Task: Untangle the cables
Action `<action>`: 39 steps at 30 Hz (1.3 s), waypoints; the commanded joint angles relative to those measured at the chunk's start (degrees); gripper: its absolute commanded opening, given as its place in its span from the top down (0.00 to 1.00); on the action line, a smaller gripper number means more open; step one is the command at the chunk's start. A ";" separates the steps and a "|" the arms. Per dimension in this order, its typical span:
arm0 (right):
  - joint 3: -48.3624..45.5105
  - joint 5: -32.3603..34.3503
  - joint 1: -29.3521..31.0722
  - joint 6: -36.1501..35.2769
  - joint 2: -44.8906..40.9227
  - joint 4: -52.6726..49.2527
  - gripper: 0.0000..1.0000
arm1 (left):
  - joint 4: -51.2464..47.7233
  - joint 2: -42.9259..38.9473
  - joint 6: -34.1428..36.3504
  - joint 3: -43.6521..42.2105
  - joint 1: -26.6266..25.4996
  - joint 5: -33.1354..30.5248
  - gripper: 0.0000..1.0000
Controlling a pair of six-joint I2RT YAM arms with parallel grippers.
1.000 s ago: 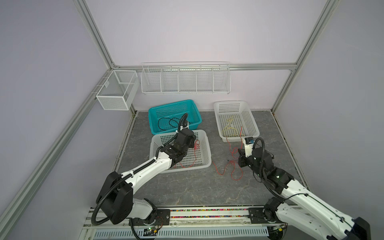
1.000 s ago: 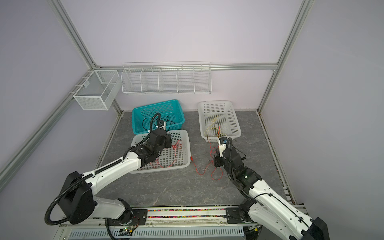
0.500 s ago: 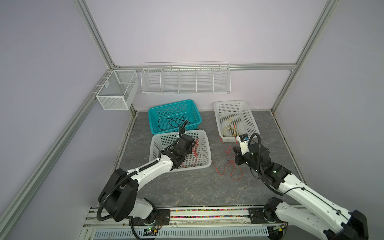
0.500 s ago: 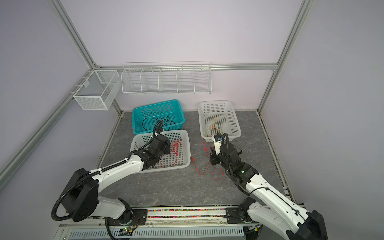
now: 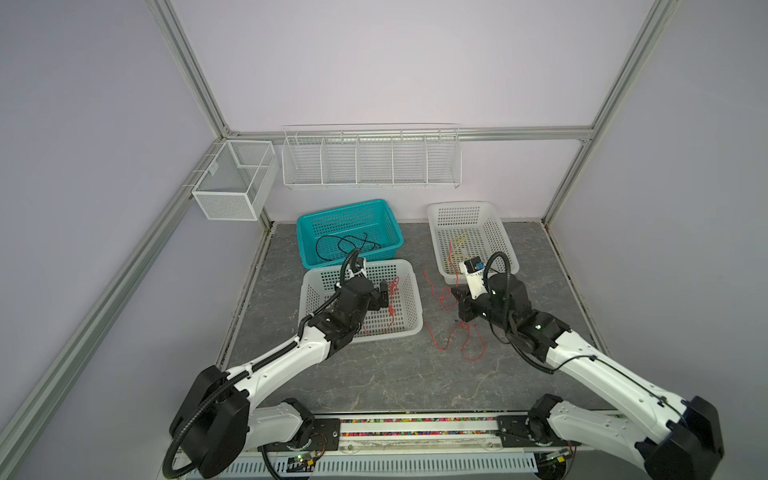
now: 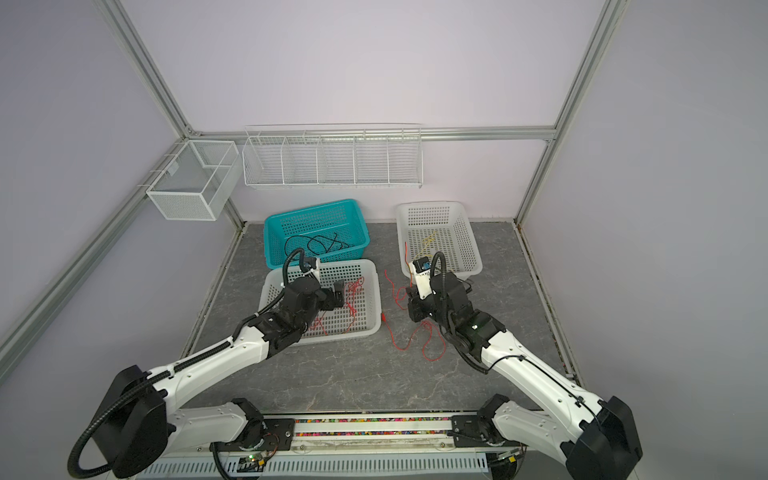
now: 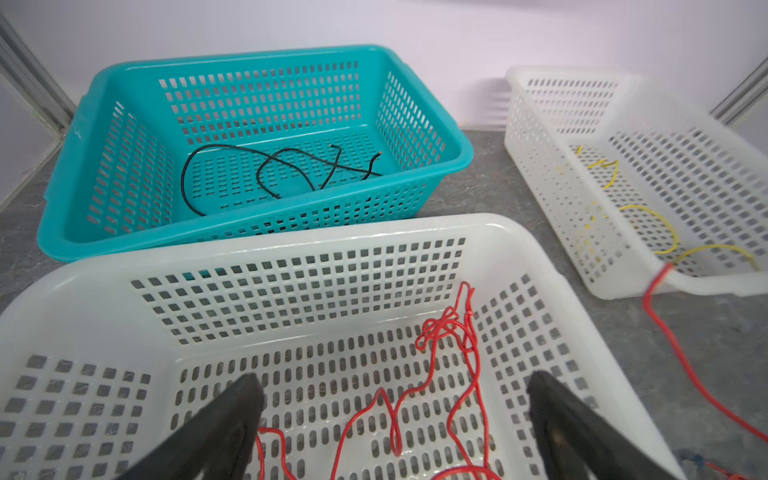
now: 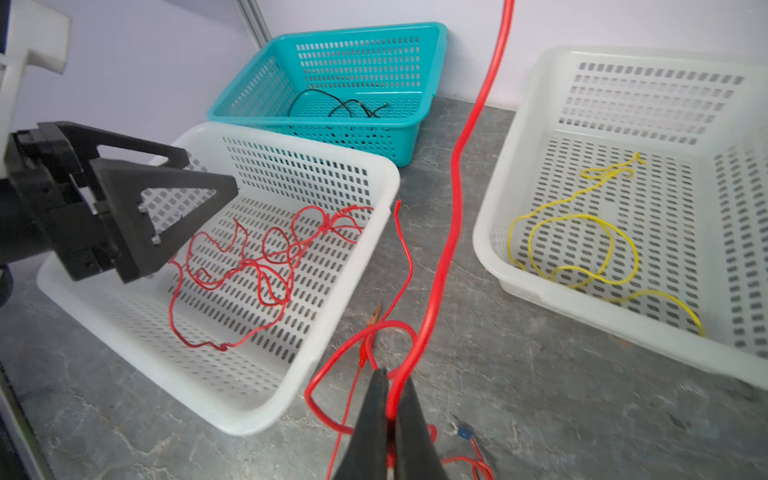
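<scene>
My left gripper point(image 7: 392, 390) hangs open over the near white basket point(image 7: 291, 241), its jaws wide apart and nothing between them. A knotted red cable point(image 7: 453, 332) lies loose on that basket's floor under it. In both top views the left gripper point(image 5: 384, 291) point(image 6: 338, 293) is above the basket's middle. My right gripper point(image 8: 390, 382) is shut on a thick red cable point(image 8: 444, 249) that rises out of frame. It hovers well above the floor between the baskets point(image 5: 461, 309). More red cables point(image 5: 471, 349) loop on the floor beside it.
A teal basket point(image 5: 345, 204) behind the near one holds black cables point(image 5: 345, 245). The far white basket point(image 5: 465, 204) at the right holds a yellow cable point(image 8: 582, 241). Wire racks point(image 5: 370, 158) hang on the back wall. A small blue terminal point(image 8: 463, 432) lies by the right gripper.
The left gripper has opened and let the red cable drop into the near white basket. The right gripper has shifted a little leftward, still shut on its red cable.
</scene>
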 commanded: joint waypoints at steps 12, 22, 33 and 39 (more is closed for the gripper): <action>15.76 -9.09 10.30 -1.55 22.38 8.65 0.94 | 5.66 -17.02 2.09 -5.80 0.22 2.85 0.01; 22.29 -10.99 11.53 4.87 37.11 10.91 0.90 | 6.53 -17.48 3.08 -7.10 0.22 3.86 0.01; 24.18 -4.47 11.68 2.50 36.01 6.52 0.49 | 6.42 -14.91 4.05 -5.90 0.22 3.62 0.01; 21.23 4.21 11.39 0.02 28.25 1.96 0.35 | 3.85 -10.94 3.72 -3.08 0.22 5.57 0.01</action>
